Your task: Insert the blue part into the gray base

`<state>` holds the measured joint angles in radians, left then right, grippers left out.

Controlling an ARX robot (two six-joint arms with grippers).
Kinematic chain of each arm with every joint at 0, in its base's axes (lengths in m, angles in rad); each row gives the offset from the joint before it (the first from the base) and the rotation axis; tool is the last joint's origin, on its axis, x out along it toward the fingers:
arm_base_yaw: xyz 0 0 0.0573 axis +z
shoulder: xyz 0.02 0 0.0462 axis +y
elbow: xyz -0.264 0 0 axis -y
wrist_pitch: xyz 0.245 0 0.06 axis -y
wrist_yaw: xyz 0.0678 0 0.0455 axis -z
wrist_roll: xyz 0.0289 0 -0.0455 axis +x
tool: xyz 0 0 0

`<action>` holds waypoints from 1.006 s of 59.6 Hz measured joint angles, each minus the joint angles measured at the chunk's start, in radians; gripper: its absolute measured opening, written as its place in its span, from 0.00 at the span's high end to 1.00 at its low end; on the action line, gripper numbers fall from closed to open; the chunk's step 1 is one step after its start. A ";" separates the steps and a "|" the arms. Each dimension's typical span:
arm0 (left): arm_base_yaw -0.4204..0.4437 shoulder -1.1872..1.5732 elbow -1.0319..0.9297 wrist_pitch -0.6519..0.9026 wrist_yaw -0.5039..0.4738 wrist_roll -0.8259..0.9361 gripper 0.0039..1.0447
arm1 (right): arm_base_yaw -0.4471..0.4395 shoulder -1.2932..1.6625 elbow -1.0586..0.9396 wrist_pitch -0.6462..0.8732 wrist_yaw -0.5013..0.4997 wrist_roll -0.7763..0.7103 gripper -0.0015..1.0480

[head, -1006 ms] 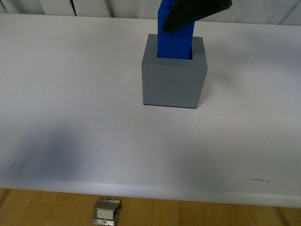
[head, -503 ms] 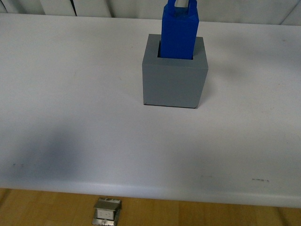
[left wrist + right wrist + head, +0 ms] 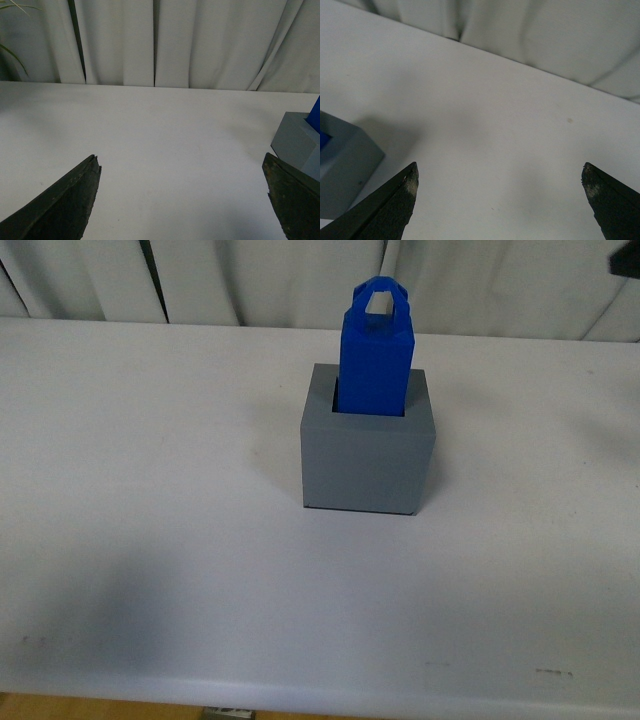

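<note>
The right end effector [image 3: 500,167] has withdrawn, wide and empty like the left end effector [image 3: 181,159]; the bright blue rectangular block [image 3: 374,365] stands unaided in the matte gray cube [image 3: 368,465], seemingly inserted.

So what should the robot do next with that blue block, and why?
Probably just draw both arms back: the blue part stands upright in the gray base, and the left gripper and right gripper are open, holding nothing.
</note>
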<state>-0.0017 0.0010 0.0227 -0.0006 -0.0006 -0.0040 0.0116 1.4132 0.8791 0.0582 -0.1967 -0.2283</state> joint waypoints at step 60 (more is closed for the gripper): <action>0.000 0.000 0.000 0.000 0.000 0.000 0.06 | -0.014 -0.503 -0.730 0.692 0.196 0.217 0.99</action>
<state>-0.0017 0.0010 0.0227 -0.0006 -0.0002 -0.0040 -0.0021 0.9104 0.1493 0.7498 -0.0002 -0.0113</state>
